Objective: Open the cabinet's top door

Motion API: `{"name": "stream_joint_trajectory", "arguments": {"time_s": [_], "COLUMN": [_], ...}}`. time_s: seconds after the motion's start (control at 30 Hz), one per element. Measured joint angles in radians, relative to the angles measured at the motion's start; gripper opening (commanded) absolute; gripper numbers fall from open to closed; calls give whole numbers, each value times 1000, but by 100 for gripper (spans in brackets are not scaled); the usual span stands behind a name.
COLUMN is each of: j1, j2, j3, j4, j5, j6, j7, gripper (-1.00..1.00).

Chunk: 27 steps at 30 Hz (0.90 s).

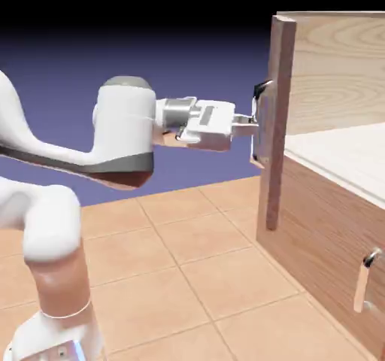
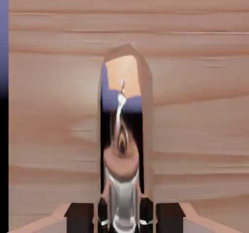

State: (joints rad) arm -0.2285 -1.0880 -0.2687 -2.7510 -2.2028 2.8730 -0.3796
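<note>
End effector (image 1: 252, 123), held level at the tip of the white arm (image 1: 124, 134), with its fingers closed tight on the silver handle (image 1: 262, 122) of the top door (image 1: 280, 119). From the exterior view the door stands directly ahead of the end effector, seen almost edge-on and swung partly out from the cabinet (image 1: 338, 74), so that the pale interior shelf (image 1: 342, 153) behind it is exposed. In the hand view the mirror-bright handle (image 2: 121, 144) runs up from between the two dark fingertips (image 2: 80, 216), and wood grain of the door panel fills nearly everything beyond it. Below and beyond the end effector, the lower door (image 1: 331, 247) remains shut, its own handle (image 1: 365, 280) untouched. Judged from the door's angle, the opening is only partly accomplished; what remains is much more swing and the release of the handle. The tiled floor (image 1: 188, 269) lies beneath.
</note>
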Motion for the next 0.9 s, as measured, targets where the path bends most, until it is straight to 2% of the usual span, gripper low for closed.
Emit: {"name": "stream_joint_trajectory", "arguments": {"time_s": [0.23, 0.43, 0.63, 0.9], "j1": [-186, -213, -127, 59], "j2": [-154, -278, -428, -598], "j3": [163, 229, 313, 566], "j4": [-111, -193, -268, -300], "j5": [305, 565, 826, 1151], "j6": [47, 11, -151, -485], "j7": [-174, -378, -571, -703], "gripper": [-100, -100, -100, -100]}}
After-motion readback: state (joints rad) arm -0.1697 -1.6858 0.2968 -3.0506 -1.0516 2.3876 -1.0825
